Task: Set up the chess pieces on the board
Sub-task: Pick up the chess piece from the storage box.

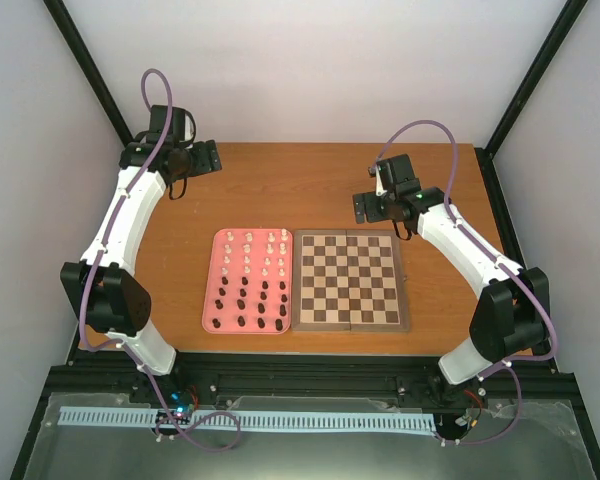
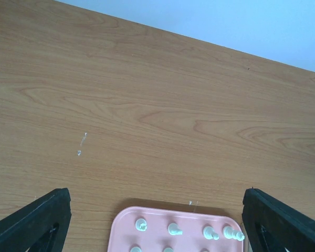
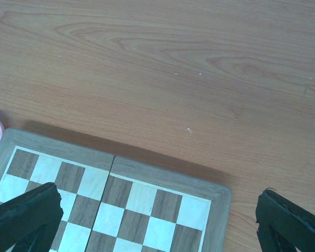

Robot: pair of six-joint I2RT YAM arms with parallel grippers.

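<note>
Top view: square wooden checkered board (image 1: 350, 281) lies mid brown wooden table (image 1: 280, 190), squares bare. Pink rectangular tray (image 1: 209, 300) sits just beside board's left edge and holds tiny chess pieces (image 1: 249, 282), cream in far rows, dark brown in near rows. My left pincer (image 1: 206, 158) hangs beyond tray, right pincer (image 1: 364, 207) at board's far edge.

Left wrist view: my 2 black fingers (image 2: 37, 223) spread wide, nothing between them, tray's far rim below.

Right wrist view: fingers (image 3: 26, 215) spread wide, holding nothing, above board's far squares.
</note>
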